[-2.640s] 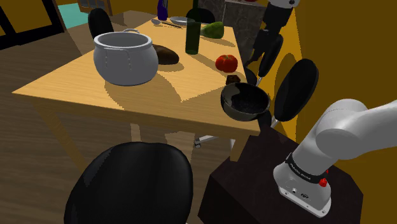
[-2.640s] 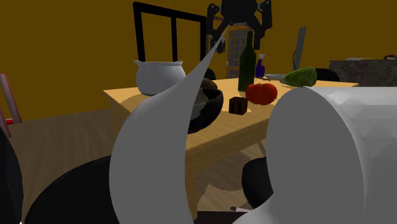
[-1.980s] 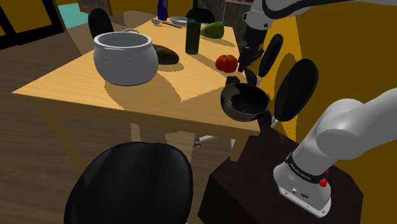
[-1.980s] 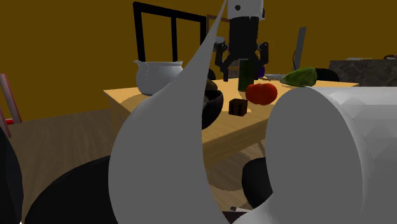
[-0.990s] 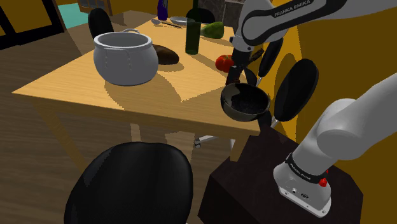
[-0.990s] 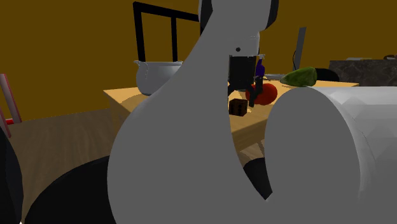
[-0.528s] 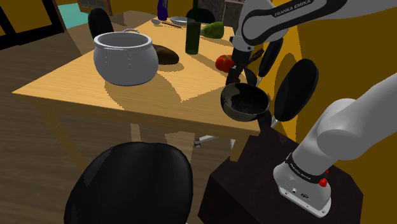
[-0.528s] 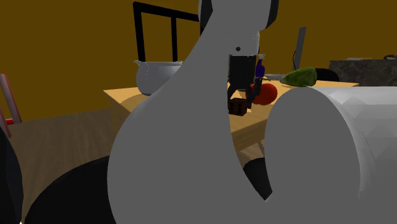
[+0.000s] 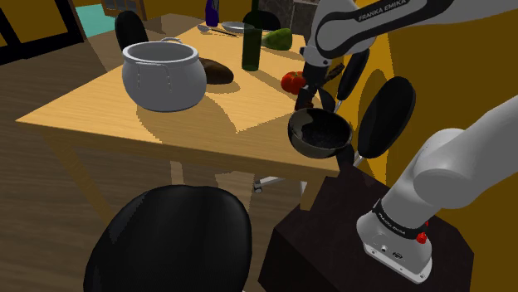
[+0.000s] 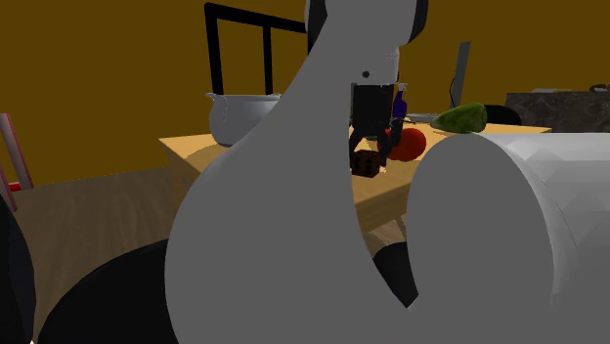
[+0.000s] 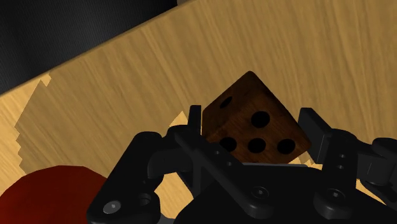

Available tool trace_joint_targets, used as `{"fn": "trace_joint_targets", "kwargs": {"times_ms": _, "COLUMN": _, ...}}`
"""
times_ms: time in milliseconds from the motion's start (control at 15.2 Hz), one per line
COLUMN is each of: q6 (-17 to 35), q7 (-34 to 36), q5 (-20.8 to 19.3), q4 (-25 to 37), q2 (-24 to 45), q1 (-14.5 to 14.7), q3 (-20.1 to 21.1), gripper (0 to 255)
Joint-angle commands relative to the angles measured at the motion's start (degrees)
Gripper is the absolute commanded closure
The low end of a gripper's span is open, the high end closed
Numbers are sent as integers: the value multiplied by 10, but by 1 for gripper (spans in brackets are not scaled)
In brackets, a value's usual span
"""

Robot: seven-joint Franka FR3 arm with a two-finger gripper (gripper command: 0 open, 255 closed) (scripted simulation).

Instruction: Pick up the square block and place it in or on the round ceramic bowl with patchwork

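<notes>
The square block (image 11: 254, 127) is a brown die with black dots. It sits on the wooden table (image 9: 100, 108) with my gripper (image 11: 254, 137) shut on it, one finger on each side. In the second exterior view the block (image 10: 368, 164) shows under the black hand, beside a red tomato (image 10: 411, 143). In the shoulder view my gripper (image 9: 305, 99) reaches down just behind the dark round bowl (image 9: 320, 133), which stands at the table's near right corner. My own grey arm hides the bowl in the second exterior view.
A grey pot (image 9: 163, 75), a dark loaf (image 9: 218, 72), a green bottle (image 9: 253, 41), a green vegetable (image 9: 279, 38) and the tomato (image 9: 292, 81) share the table. Black chairs stand at the near side (image 9: 166, 240) and at the right edge (image 9: 386, 112).
Over the last second the fingers have closed onto the block, which sat loose between them before. The arm has stayed in place.
</notes>
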Motion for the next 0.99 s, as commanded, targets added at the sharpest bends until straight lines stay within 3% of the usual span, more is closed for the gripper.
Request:
{"fn": "trace_joint_targets", "kwargs": {"times_ms": 0, "q6": -13, "q7": 0, "q5": 0, "q4": 7, "q2": -5, "q1": 0, "q3": 1, "gripper": 255}}
{"fn": "trace_joint_targets", "kwargs": {"times_ms": 924, "q6": -127, "q7": 2, "q5": 1, "q4": 91, "q2": -36, "q1": 1, "q3": 7, "gripper": 255}}
